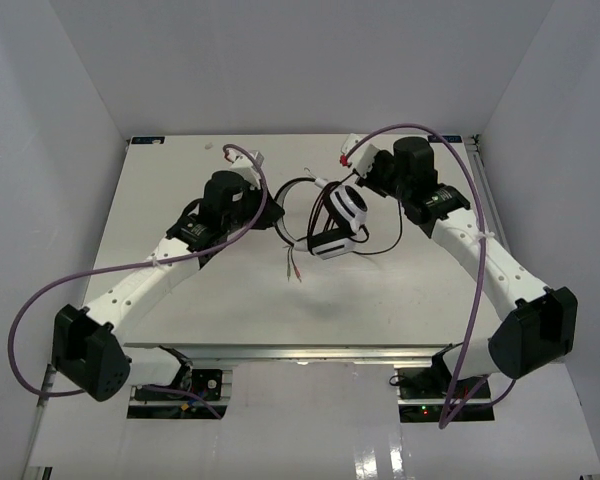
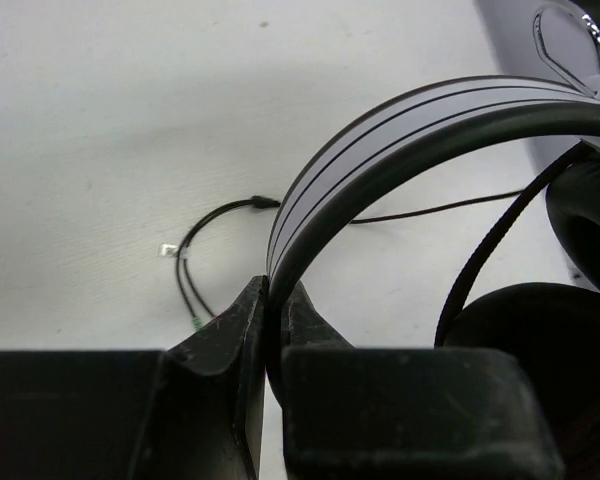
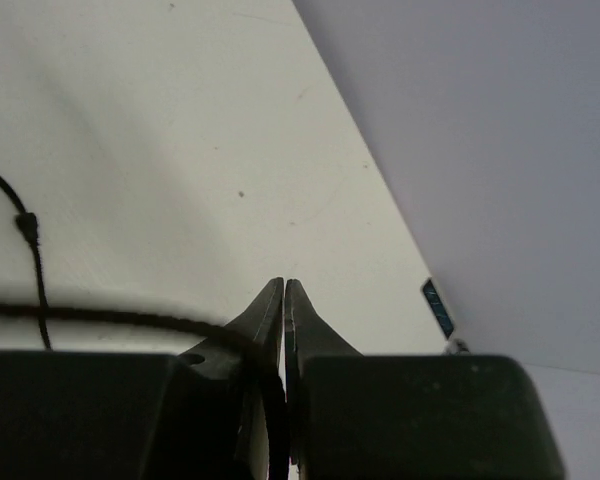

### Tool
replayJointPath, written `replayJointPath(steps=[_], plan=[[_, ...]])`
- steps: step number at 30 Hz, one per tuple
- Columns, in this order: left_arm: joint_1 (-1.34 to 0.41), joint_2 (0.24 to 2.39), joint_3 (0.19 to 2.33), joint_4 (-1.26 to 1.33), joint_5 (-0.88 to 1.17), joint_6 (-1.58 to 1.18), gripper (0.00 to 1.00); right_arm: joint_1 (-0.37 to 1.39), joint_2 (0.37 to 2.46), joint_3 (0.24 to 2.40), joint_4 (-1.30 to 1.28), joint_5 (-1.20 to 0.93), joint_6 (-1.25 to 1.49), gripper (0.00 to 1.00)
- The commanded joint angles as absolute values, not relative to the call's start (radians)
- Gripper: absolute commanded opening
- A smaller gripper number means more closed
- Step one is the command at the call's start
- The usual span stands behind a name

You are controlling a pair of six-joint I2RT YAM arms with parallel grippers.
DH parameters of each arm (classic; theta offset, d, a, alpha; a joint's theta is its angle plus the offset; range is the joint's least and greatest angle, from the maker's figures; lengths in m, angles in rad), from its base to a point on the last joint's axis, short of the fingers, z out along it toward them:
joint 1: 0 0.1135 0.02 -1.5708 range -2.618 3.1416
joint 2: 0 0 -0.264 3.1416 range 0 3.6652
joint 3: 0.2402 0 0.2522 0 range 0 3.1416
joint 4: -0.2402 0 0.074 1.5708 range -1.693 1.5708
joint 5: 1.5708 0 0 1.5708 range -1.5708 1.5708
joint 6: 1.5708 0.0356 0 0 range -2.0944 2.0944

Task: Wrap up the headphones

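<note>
Our left tool [image 2: 275, 300] pinches the thin black headband [image 2: 400, 120] of the white-and-black over-ear headphones [image 1: 342, 222], halfway between the white counter [image 1: 230, 300]'s left and right edges. Our right tool [image 3: 284, 290] looks pressed together on the long thin black cable [image 3: 100, 317]. We should pull it snug and loop slowly.

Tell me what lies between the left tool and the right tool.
The headphones lie between them in the top view. The left wrist view shows the left tool shut on the headband; the right tool pinches the cable.
</note>
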State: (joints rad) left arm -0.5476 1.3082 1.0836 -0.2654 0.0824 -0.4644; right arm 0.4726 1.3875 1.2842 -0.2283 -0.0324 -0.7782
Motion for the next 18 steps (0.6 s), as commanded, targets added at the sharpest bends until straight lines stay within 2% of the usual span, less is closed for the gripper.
replayJointPath(steps=[1, 7, 11, 18], plan=[[-0.553, 1.2, 1.112, -0.201, 0.23, -0.552, 0.0, 0.425, 1.442, 1.298, -0.203, -0.241, -0.62, 0.09], [-0.554, 1.178, 1.225, -0.244, 0.232, -0.604, 0.0, 0.363, 1.496, 1.292, -0.182, -0.729, -0.401, 0.1], [-0.56, 1.203, 1.327, -0.26, 0.207, -0.627, 0.0, 0.354, 1.541, 1.249, -0.027, -1.003, -0.166, 0.14], [-0.618, 1.326, 1.633, -0.346, 0.135, -0.595, 0.0, 0.361, 1.665, 1.177, 0.42, -1.168, 0.231, 0.26]])
